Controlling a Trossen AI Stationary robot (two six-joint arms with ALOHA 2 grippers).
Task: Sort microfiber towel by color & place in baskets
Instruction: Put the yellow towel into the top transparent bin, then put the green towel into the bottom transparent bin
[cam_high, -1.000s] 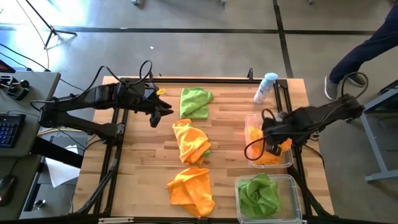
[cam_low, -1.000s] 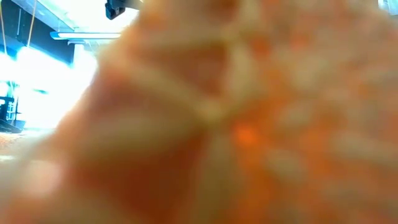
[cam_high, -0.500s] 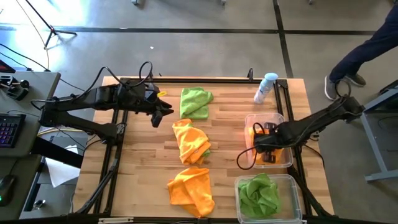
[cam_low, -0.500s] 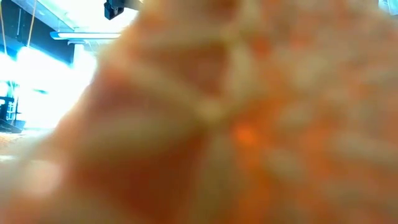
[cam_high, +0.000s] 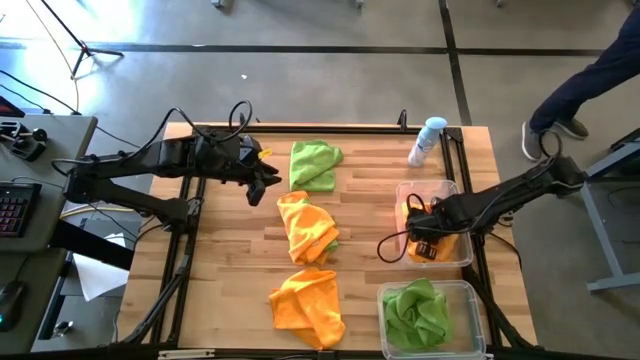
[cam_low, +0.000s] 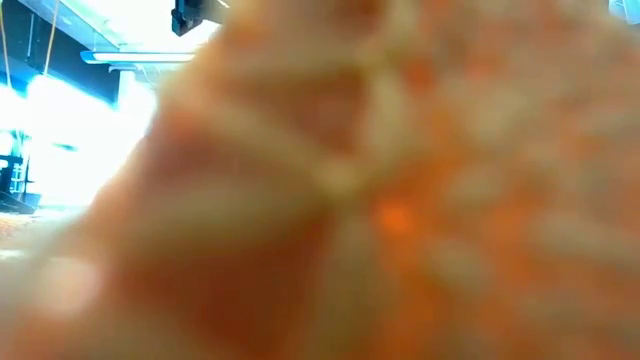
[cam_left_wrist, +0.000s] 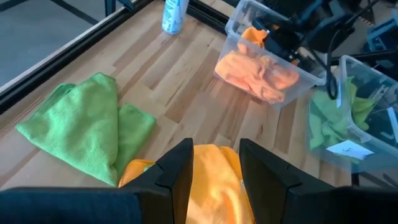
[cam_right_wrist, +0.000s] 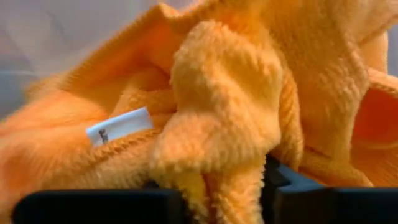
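Note:
My right gripper (cam_high: 425, 240) reaches down into the far clear basket (cam_high: 432, 187) and is shut on an orange towel (cam_right_wrist: 249, 81) bunched inside it. The near basket (cam_high: 470, 290) holds a green towel (cam_high: 418, 312). On the table lie a green towel (cam_high: 315, 165) at the far middle, an orange towel (cam_high: 308, 228) in the centre and another orange one (cam_high: 308, 305) near the front. My left gripper (cam_left_wrist: 216, 168) hangs open above the far end of the centre orange towel, touching nothing. Blurred orange cloth (cam_low: 400, 200) fills the low view. My right gripper has a thick bunched fold of the orange towel (cam_right_wrist: 211, 180) between its two fingers (cam_right_wrist: 93, 208). It comes from above, pointing down. The rest of the towel lies heaped and slack inside the far basket, its white label (cam_right_wrist: 118, 127) showing.
A white-and-blue spray bottle (cam_high: 428, 140) lies at the far right, just beyond the far basket. Black frame rails (cam_high: 185, 250) run along the table's left and right sides. A person's leg (cam_high: 590, 70) shows on the floor beyond the right corner. Bare wood lies between towels and baskets.
My right gripper has gone down into the far basket with the orange towel. The towel hung below the gripper and now lies heaped in the basket.

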